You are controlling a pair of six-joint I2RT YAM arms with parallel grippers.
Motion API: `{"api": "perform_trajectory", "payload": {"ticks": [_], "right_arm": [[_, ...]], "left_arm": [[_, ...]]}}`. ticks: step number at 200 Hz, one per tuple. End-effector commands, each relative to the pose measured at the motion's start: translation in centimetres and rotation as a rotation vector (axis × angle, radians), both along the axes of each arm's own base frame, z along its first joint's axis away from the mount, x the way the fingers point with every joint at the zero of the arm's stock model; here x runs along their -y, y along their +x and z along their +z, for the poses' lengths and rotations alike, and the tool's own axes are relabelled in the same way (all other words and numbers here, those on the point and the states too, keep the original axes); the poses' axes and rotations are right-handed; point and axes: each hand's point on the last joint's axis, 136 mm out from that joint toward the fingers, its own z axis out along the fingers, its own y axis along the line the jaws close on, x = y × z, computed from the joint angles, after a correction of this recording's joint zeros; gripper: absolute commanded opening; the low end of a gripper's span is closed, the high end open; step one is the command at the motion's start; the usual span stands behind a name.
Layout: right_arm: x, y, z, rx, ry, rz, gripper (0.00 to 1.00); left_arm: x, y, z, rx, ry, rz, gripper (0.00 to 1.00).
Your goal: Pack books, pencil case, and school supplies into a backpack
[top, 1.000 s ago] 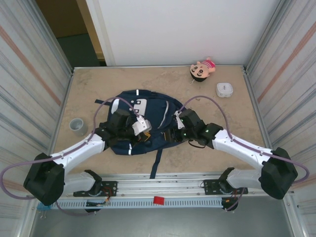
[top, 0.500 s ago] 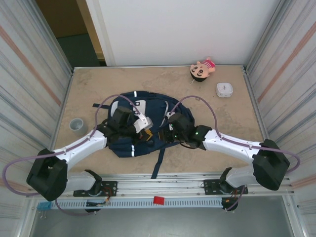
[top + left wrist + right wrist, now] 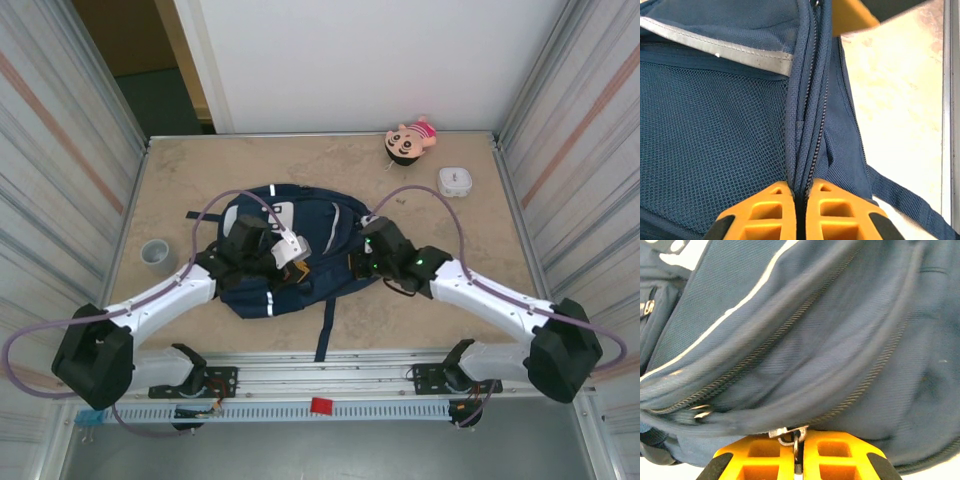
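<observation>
On the middle of the tan table, toward its near edge, lies the navy blue backpack, with a white patch on its far part and a dark strap trailing off its near edge toward the arm bases. Both arms reach in over it from either side.

The left gripper sits over the backpack's near left part. From the left wrist camera, the left gripper has its orange fingers pressed together, pinching a raised ridge of the backpack's fabric where a zipper line runs up the bag. Blue mesh lies to the left of that ridge, and a grey reflective strip crosses above it.

The right gripper meets the backpack's right edge. From the right wrist camera, the right gripper is clenched as well, and a small metal zipper pull is caught between the tips of its fingers, right at the bag's lower seam. A thin pale stripe curves across the fabric above, alongside another zipper track.

A pink plush doll lies at the far right of the table, a white rounded square box sits just nearer than it, and a small grey cup stands near the left edge, all well apart from the bag.
</observation>
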Motion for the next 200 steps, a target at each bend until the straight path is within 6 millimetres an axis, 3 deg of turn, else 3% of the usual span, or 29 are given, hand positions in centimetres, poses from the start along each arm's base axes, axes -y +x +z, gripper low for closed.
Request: {"api": "perform_trajectory", "payload": {"ticks": [1,28,55,70,86,111,148,172,200], "right_arm": [[3.9,0.4,-1.0,-0.042,-0.048,-0.061,0.00],[2.7,0.1,-1.4,-0.083,-0.011,0.016,0.00],[0.8,-0.9,-1.6,-0.112,0.026,0.085,0.00],[0.2,-1.5,-1.8,-0.120,0.025,0.095,0.00],[-0.4,-2.1,-2.2,-0.144,0.032,0.098,0.00],[-1.2,-3.6,-3.0,-0.183,0.028,0.104,0.00],[-2.1,-5.3,-3.6,-0.214,0.032,0.117,0.00],[-3.2,-6.4,-3.7,-0.233,0.037,0.152,0.00],[-5.2,-7.9,-4.3,-0.263,0.039,0.220,0.00]], "left_arm": [[-1.4,-0.5,0.0,0.006,0.060,0.013,0.01],[-1.5,-0.3,0.4,-0.011,0.045,0.049,0.09],[-1.6,0.7,1.7,-0.136,-0.057,0.251,0.49],[-2.3,1.1,2.4,-0.227,-0.132,0.438,0.61],[-4.5,1.4,1.9,-0.376,-0.216,0.728,0.71],[-8.3,-0.2,-0.7,-0.601,-0.220,1.072,0.76],[-11.4,-2.7,-4.9,-0.733,-0.090,1.281,0.79],[-11.4,-1.7,-5.5,-0.721,-0.166,1.303,0.79],[-12.2,0.9,-6.2,-0.710,-0.230,1.354,0.79]]}}
